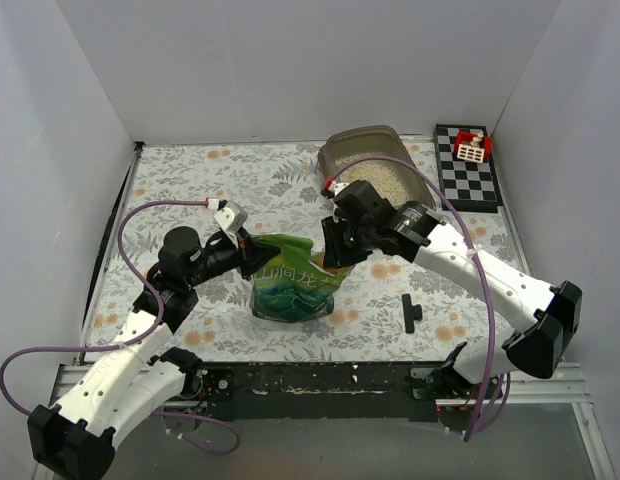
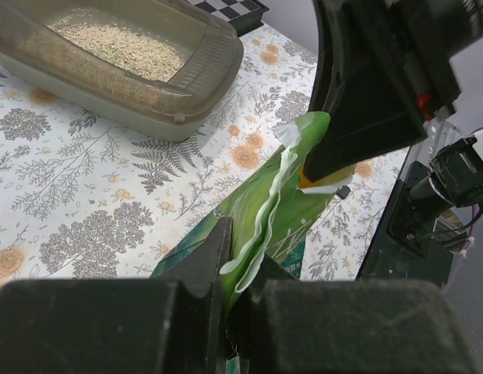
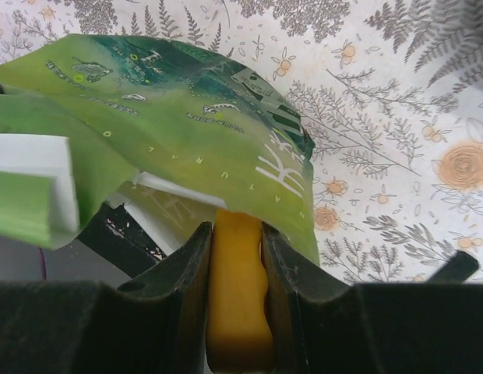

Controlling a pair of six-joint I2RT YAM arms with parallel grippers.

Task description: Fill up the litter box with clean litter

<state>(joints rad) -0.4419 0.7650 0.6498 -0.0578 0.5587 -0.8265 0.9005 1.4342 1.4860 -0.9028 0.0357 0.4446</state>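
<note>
Floral worktop (image 1: 190, 180) carries the litter box (image 1: 342, 150), partly filled with clean litter (image 1: 382, 180). Left tool (image 1: 252, 247) pinches the green bag (image 1: 290, 290) rim; right tool (image 1: 335, 255) clenches the yellow scoop (image 3: 237, 304) at its mouth.

All the writing is on the green bag (image 3: 187, 132). In the right wrist view, just ahead of the right claw (image 3: 236, 234), which pinches the yellow scoop (image 3: 237, 312), thin white capitals (image 3: 222, 144) run across the pale green panel and end in "U R A L"; the letters before them cannot be made out. Slightly to that claw's right, bold white strokes (image 3: 279, 173) stand sideways and cannot be read. Farther from the claw, a dark green band (image 3: 187, 66) carries tiny white print, too small to read. In the top view, large white characters (image 1: 290, 275) sit between the right claw and the left claw (image 1: 250, 246), which grips the bag's edge; they look like Chinese script but are not legible.
</note>
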